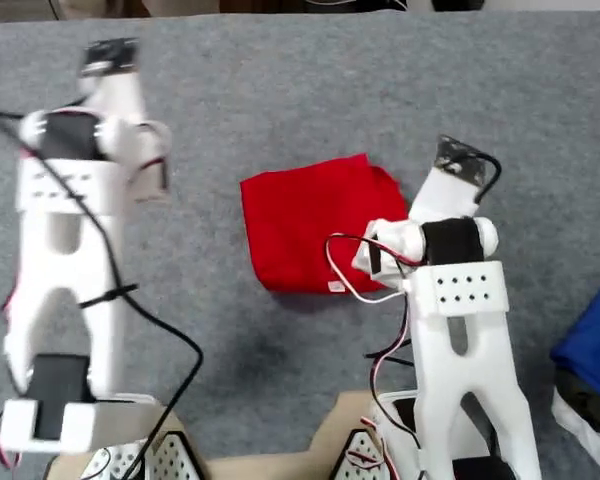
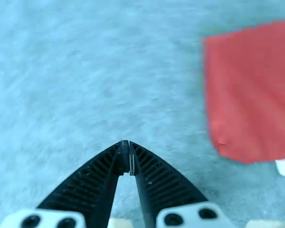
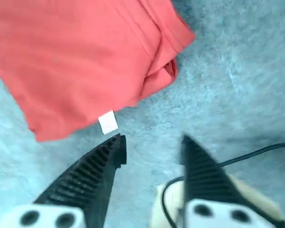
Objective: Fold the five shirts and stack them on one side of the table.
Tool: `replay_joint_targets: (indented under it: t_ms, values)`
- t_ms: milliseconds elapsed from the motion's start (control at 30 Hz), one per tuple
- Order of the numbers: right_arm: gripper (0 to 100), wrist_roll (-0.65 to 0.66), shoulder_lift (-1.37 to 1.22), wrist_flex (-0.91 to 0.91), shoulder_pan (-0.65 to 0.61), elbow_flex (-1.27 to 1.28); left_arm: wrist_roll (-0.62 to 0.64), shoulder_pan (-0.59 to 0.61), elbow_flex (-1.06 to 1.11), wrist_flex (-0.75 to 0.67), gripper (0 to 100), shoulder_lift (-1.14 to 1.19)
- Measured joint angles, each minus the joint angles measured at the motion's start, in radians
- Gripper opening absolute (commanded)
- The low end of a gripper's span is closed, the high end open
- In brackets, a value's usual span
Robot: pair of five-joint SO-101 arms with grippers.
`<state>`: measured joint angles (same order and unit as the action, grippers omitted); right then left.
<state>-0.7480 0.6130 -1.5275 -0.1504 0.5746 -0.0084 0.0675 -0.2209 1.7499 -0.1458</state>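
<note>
Grey fuzzy table (image 1: 280,80), with two white arms set up along the near side. The left arm (image 1: 70,220) is seen way over on the left, and the right arm (image 1: 460,300) just right of centre. The red shirt (image 1: 315,225) is laid flat roughly mid-table, folded into a chunky rectangle, between the arms and much closer to the right one. A small stack of shirts (image 1: 590,380) is piled at the near right edge, blue on top with dark and white layers under it, partly cut off. The left gripper (image 2: 125,147) is pinched together on nothing and held over bare table, well clear of the red shirt. The right gripper (image 3: 153,141) is spread apart and empty, just beside the shirt's near edge. A little white tag (image 3: 108,122) is seen poking out from that edge, close to one fingertip.
</note>
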Motion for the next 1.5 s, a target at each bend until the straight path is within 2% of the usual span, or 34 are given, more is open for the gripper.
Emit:
replay_joint_targets:
  t_ms: [167, 300, 600, 767, 933, 1200, 1367, 1433, 1500]
  values:
    - [27.0, -0.098, -0.005, 0.097, -0.032, 0.032, -0.002, 0.184, 0.107, 0.000, 2, -0.025]
    - [27.1, -0.137, -0.071, 0.150, -0.031, 0.032, -0.021, 0.252, 0.138, 0.000, 2, -0.025]
    - [27.1, -0.298, -0.381, 0.330, -0.020, 0.031, -0.021, 0.259, 0.138, 0.000, 2, -0.025]
    - [27.1, -0.345, -0.494, 0.351, -0.020, -0.002, -0.021, 0.259, 0.138, 0.000, 2, -0.025]
    - [27.1, -0.358, -0.557, 0.387, -0.020, -0.005, -0.021, 0.259, 0.138, 0.000, 2, -0.025]
    - [26.7, -0.358, -0.715, 0.574, -0.021, -0.006, -0.021, 0.259, 0.138, 0.000, 2, -0.025]
    - [26.7, -0.359, -0.749, 0.605, -0.025, -0.020, -0.021, 0.259, 0.138, 0.000, 2, -0.025]
    - [24.6, -0.359, -0.749, 0.605, -0.025, -0.020, -0.021, 0.259, 0.138, -0.003, 2, -0.025]
    - [18.0, -0.359, -0.749, 0.595, -0.025, -0.023, -0.021, 0.259, 0.138, -0.006, 2, -0.025]
